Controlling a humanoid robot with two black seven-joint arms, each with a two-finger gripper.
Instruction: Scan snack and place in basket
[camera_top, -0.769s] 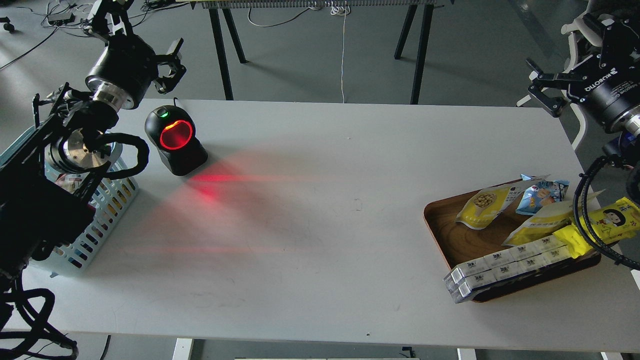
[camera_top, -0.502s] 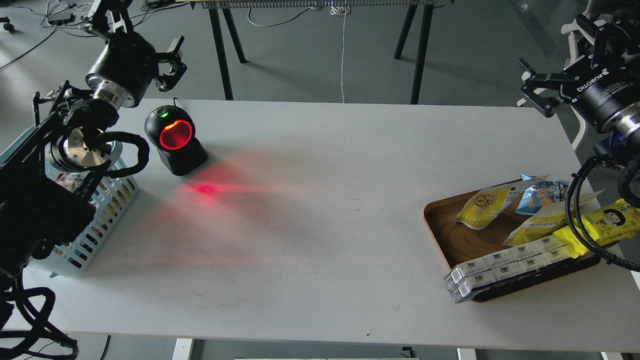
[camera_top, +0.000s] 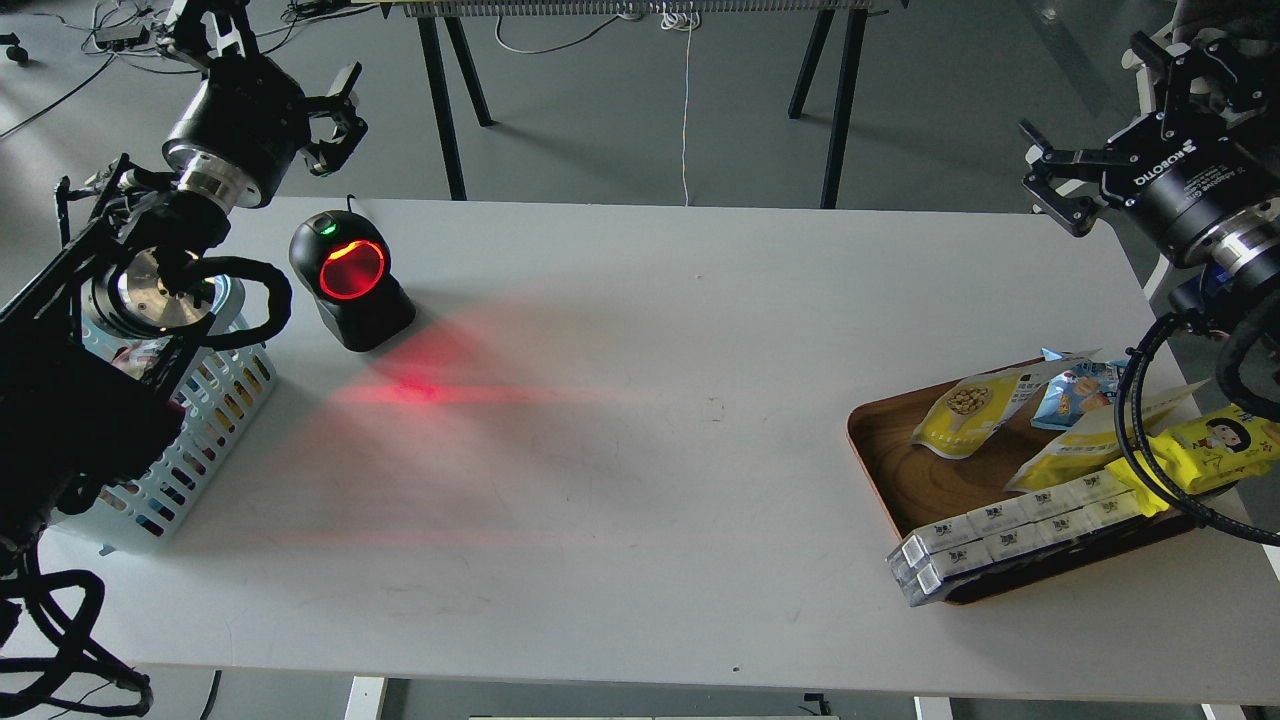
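Note:
The snack (camera_top: 967, 409), a flat yellow pouch with a picture of beige balls, lies at the back left of the brown wooden tray (camera_top: 905, 470) at the table's right. My right gripper (camera_top: 1052, 186) is open and empty, raised behind the table's far right corner, well above and behind the tray. The light blue basket (camera_top: 205, 415) stands at the table's left edge, mostly hidden by my left arm. My left gripper (camera_top: 335, 122) is open and empty, raised behind the scanner, beyond the table's far edge.
A black barcode scanner (camera_top: 350, 280) with a glowing red ring stands right of the basket and throws red light on the table. The tray also holds a second yellow pouch (camera_top: 1075, 445), a small blue packet (camera_top: 1082, 390), a cartoon-face wrapper (camera_top: 1205, 445) and white boxes (camera_top: 1000, 540).

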